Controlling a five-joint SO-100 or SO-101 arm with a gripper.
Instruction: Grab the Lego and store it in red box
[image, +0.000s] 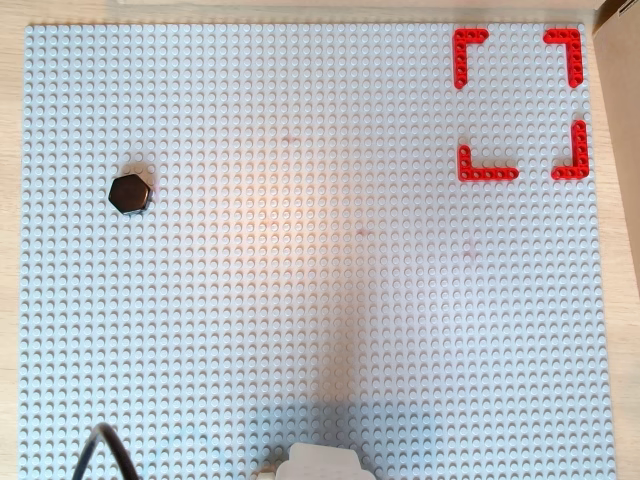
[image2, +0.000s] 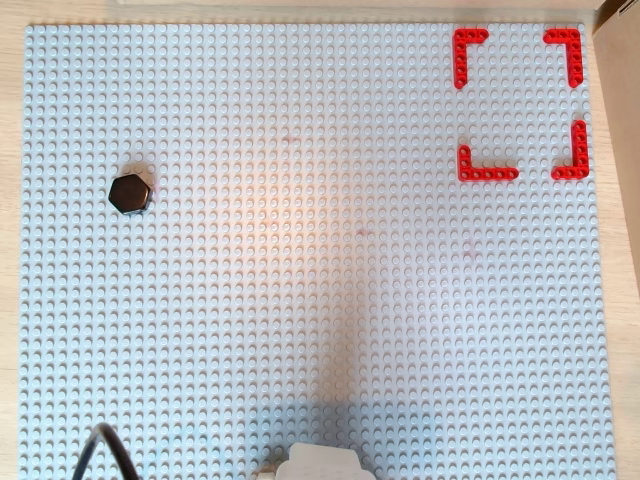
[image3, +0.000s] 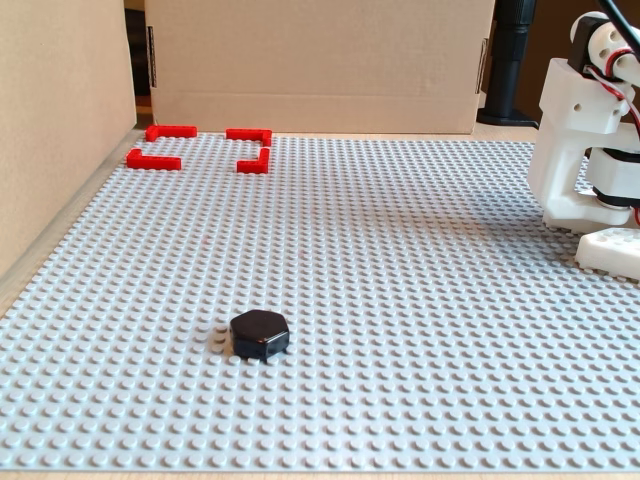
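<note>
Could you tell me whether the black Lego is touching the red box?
Apart: both overhead views show the Lego at left, the red box far right.

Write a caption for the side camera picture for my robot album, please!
Black hexagonal Lego waits alone on the grey studded baseplate, far from the red box.

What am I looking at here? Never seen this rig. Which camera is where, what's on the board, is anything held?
It is a small white robot arm standing at one edge of a light-grey studded baseplate. Both overhead views look straight down and show only the arm's gripper at the bottom edge. The fixed view looks low across the board from the side. On the board lie a small black hexagonal piece and, far from it, a square outline of four red L-shaped corner pieces. Brown cardboard walls stand behind. The tool holds nothing; the black piece lies free.
</note>
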